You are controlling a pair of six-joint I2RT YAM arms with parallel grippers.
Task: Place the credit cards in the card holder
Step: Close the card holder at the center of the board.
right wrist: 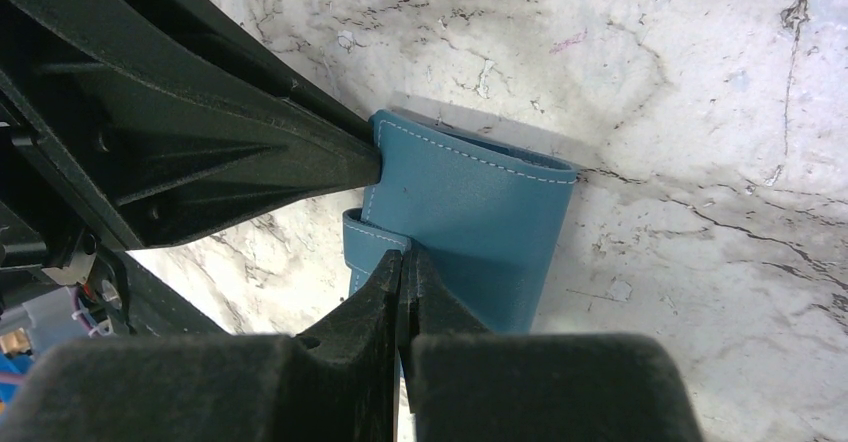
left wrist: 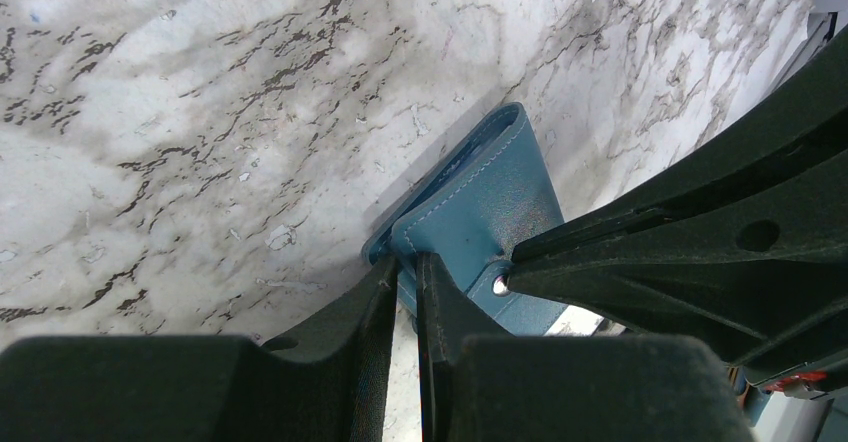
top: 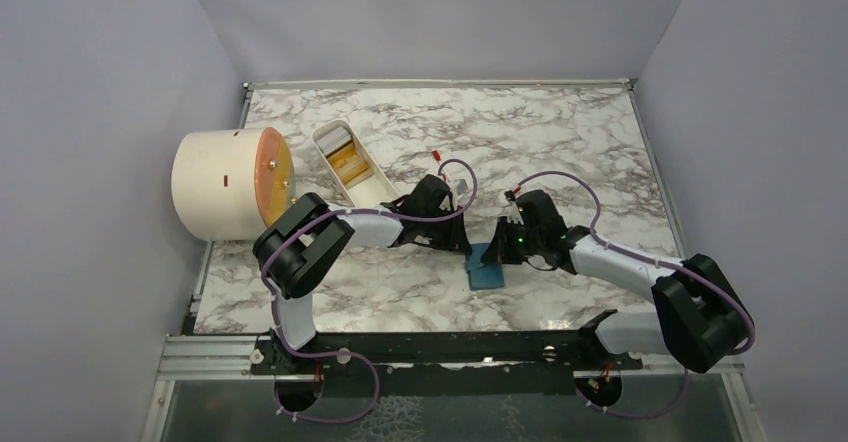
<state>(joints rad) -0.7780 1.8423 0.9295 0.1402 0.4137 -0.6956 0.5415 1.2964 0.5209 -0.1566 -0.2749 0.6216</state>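
Observation:
The teal-blue card holder (top: 490, 274) lies on the marble table between the two arms, one panel lifted. My left gripper (left wrist: 405, 265) is shut on a corner of the holder (left wrist: 478, 194), with a thin slit left between its fingers. My right gripper (right wrist: 405, 259) is shut tight on the edge of the holder's (right wrist: 470, 217) small flap, beside the round snap (left wrist: 499, 284). The two grippers (top: 468, 245) (top: 497, 252) meet tip to tip over the holder. A yellow-orange credit card (top: 352, 169) lies in the white tray. The dark grey card cannot be made out.
A long white rectangular tray (top: 377, 194) lies at an angle behind my left arm. A large cream cylinder (top: 215, 184) with a round orange face (top: 272, 174) lies on its side at the table's left edge. Grey walls enclose the table.

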